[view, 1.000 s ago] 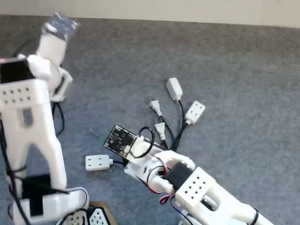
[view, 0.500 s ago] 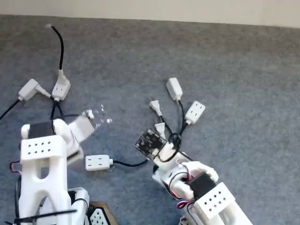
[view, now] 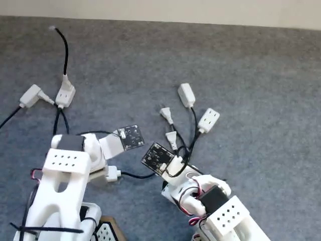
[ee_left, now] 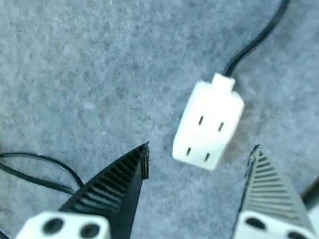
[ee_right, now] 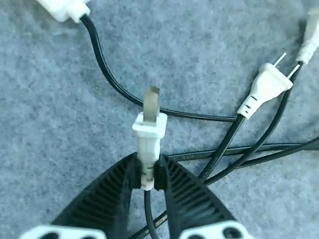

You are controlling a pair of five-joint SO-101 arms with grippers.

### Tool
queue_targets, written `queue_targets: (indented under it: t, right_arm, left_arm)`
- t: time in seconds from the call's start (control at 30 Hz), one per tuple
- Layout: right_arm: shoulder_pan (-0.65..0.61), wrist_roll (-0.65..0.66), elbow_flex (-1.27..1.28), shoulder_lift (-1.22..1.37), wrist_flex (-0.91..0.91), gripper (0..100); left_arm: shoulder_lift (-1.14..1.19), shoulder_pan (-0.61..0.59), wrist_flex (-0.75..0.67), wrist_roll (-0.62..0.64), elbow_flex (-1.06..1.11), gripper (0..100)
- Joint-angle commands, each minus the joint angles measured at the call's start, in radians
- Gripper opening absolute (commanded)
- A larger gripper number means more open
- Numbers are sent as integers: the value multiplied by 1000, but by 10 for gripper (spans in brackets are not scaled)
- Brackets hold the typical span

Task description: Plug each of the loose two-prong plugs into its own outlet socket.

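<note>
You had your left gripper (ee_left: 200, 149) over the white plastic outlet socket block (ee_left: 208, 124) on the grey carpet (ee_left: 75, 59), black fingers spread apart. Your right gripper (ee_right: 147, 168) had its fingers clamped on a white two-prong plug (ee_right: 148, 130). A second white two-prong plug (ee_right: 266, 85) lay loose nearby.

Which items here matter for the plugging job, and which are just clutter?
Job: plug held in right gripper; loose plug beside it; socket under open left gripper; two more sockets.
Lying about: far-left pair, apparently already joined; brown-edged thing at the bottom edge.
</note>
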Motion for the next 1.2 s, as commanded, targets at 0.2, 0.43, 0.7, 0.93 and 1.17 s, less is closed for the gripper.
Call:
queue_targets:
  t: [0.2, 0.43, 0.7, 0.93, 1.17]
  right_arm:
    - [-25, 5, -5, -10, -13, 5]
    - [-25, 3, -5, -10, -13, 5]
    - [-25, 3, -5, -10, -13, 5]
    - [-25, 3, -5, -10, -15, 5]
    - [-25, 3, -5, -10, -15, 5]
  left_arm:
    - [-21, 16, -249, 11, 160, 313]
    - [-21, 24, -288, 8, 171, 225]
    - [-19, 114, -279, 5, 166, 81]
    - [74, 252, -279, 110, 82, 81]
    - [415, 332, -279, 173, -131, 79]
